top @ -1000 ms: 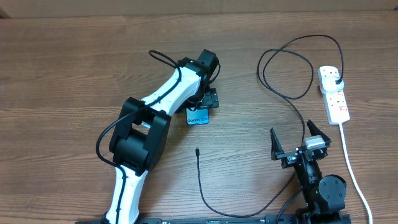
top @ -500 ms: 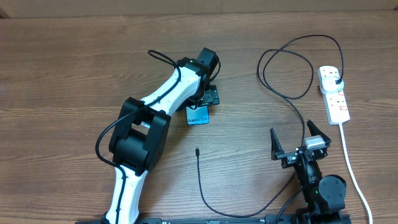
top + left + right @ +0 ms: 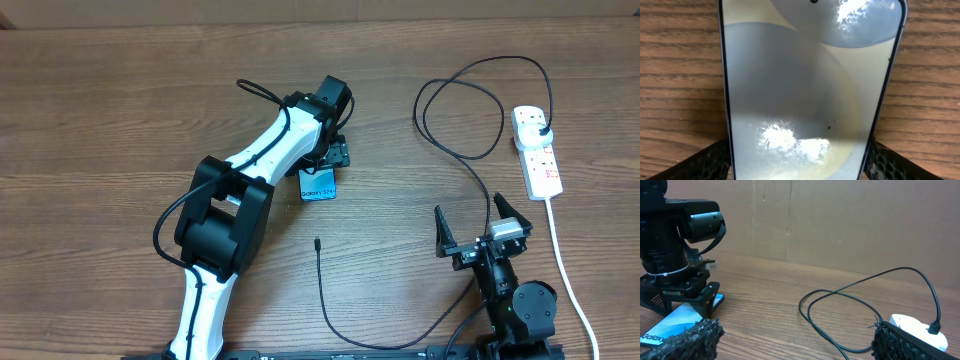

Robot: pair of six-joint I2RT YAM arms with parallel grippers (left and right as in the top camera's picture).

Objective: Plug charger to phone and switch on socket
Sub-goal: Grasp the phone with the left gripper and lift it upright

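Left gripper [image 3: 334, 156]: far left of centre, jaws closing on the two long edges of the phone [image 3: 318, 185]; in the left wrist view a finger [image 3: 710, 161] is at each side, but it is not yet holding it.
Phone: screen up on the table [image 3: 100, 100], its "Galaxy" end pointing toward the near side, its far end under the gripper.
Charger [image 3: 321, 285]: its small tip [image 3: 316, 241] lies loose on the wood, near side of the phone and apart from it; the cable runs along the near edge, then loops far right to the black plug [image 3: 541, 129].
Right gripper [image 3: 468, 212]: near right, jaws spread wide, holding nothing.
Socket [image 3: 538, 155]: far right, black plug seated in it; the switch position is too small to tell.
Done: plug in the socket.
Left to do: secure the phone, pick up the tip, seat it in the phone, press the switch.
Left arm [image 3: 265, 160]: stretched diagonally from the near edge toward the far side, wrist pitched down over the phone.
Right arm [image 3: 520, 300]: folded close to its base, gripper level and facing the far side, well apart from the tip.
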